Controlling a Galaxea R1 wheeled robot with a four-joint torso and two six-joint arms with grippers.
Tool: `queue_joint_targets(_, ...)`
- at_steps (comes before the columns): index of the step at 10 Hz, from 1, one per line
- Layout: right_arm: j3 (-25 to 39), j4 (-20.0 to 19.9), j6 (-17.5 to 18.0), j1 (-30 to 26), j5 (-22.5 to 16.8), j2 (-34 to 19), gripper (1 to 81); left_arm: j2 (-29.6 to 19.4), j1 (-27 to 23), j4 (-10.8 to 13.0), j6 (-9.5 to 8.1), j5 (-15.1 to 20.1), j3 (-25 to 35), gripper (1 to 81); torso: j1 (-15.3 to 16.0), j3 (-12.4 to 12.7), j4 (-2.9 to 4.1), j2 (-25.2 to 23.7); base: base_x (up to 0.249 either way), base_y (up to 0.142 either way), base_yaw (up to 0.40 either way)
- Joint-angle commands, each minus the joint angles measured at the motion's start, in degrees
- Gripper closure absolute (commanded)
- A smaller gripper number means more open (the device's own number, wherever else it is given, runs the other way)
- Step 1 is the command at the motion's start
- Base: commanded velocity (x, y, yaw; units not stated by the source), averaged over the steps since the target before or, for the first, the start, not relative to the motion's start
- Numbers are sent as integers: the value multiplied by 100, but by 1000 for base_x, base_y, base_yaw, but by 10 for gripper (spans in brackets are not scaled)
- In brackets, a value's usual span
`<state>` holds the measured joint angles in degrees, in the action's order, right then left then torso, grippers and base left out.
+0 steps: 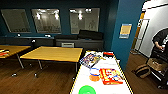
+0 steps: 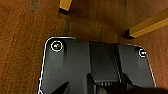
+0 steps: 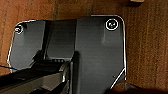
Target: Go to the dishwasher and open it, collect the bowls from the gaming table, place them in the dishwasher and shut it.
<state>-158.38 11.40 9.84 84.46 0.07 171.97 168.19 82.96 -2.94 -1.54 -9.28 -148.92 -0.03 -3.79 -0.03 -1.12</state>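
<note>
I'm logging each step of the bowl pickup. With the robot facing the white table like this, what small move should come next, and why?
Probably roll a little closer to the gaming table. The wide green bowl sits at the near end, the orange bowl just beyond it beside a red game box, while both wrist views look down at wooden floor, so neither arm is over the tabletop.

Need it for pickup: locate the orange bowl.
Head view: the orange bowl sits on the gaming table, left of the red game box, beyond the green bowl.

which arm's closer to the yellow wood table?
Left, likely. The table sits to the robot's left; two yellow legs stand near the left arm; the right arm has one at view's edge.
</note>
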Motion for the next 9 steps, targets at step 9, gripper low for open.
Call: queue_joint_targets(9, 4811, -59, 308, -319, -78, -2978, 10, -1761, -231, -14, -22, 172, 2480, 10, 3, 0, 0, -2, 0, 0, 0)
